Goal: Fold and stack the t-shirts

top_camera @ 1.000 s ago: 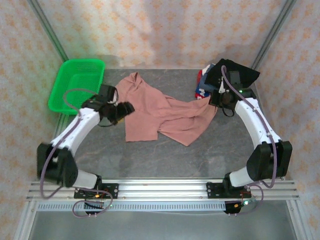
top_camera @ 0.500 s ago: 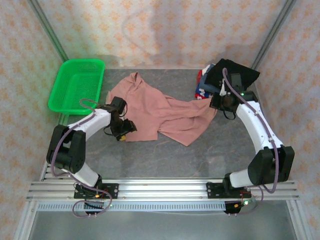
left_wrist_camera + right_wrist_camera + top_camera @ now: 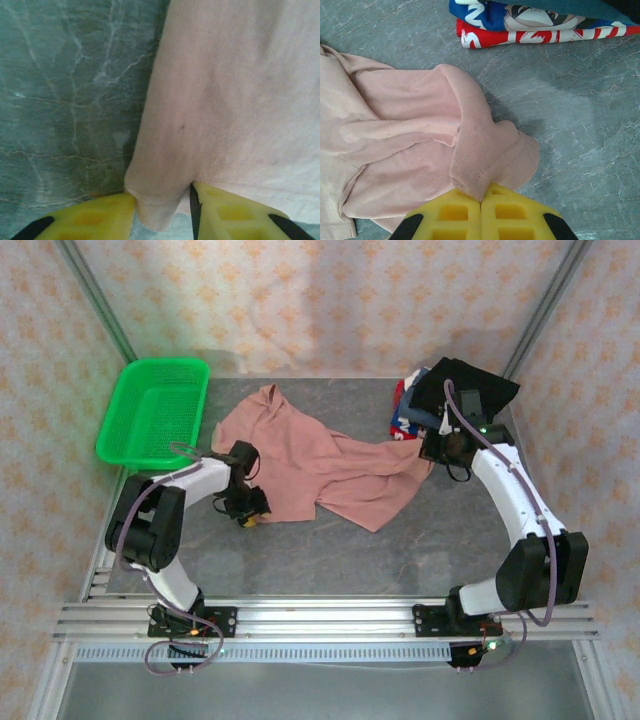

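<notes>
T-shirt (image 3: 330, 468): right gripper (image 3: 481, 198) pinching, left gripper (image 3: 159, 201) seemingly straddling.

Plain dusty-pink t-shirt (image 3: 330, 465); black t-shirt (image 3: 468, 383); red, white and blue printed t-shirts (image 3: 530, 22); green mesh basket (image 3: 168, 363); grey, white-veined bench (image 3: 330, 550).

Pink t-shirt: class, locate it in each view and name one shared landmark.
Top external: pink t-shirt spread mid-table.
Left wrist: its corner sits inside the open left end effector.
Right wrist: left half, ribbed edge pinched by the right end effector.
Shared landmark: grey marbled table.
</notes>
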Tool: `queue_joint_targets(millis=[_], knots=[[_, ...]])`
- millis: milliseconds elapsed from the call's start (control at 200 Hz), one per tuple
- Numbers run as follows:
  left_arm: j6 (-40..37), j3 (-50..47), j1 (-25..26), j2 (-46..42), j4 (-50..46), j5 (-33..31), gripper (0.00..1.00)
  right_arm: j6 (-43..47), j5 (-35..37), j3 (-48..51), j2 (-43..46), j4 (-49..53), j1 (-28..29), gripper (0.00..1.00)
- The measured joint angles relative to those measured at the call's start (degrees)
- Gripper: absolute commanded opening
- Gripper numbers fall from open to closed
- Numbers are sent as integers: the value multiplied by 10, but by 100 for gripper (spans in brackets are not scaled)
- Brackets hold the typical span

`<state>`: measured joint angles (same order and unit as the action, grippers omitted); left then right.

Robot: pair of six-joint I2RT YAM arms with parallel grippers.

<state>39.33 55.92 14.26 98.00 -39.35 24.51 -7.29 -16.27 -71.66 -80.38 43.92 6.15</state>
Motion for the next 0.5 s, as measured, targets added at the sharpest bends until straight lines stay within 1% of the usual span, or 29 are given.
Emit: queue_joint_targets(millis=[40, 75, 190, 295, 370, 500], knots=[[1, 5, 0, 3, 4, 4, 8, -4, 4, 0, 0, 0, 0, 0], [-2, 12, 0, 6, 5, 4, 0, -6, 7, 0, 1, 0, 0, 0], [-23, 57, 2, 3, -21, -15, 0, -15, 13, -10, 7, 11, 0, 0], [-38, 156, -6, -39, -65, -44, 0, -24, 13, -48, 33, 34, 0, 0], [-47, 239, -25, -91, -81, -60, 0, -30, 15, -91, 64, 51, 0, 0], [-50, 378, -76, -180, -96, -82, 0, -45, 24, -165, 127, 75, -6, 0]])
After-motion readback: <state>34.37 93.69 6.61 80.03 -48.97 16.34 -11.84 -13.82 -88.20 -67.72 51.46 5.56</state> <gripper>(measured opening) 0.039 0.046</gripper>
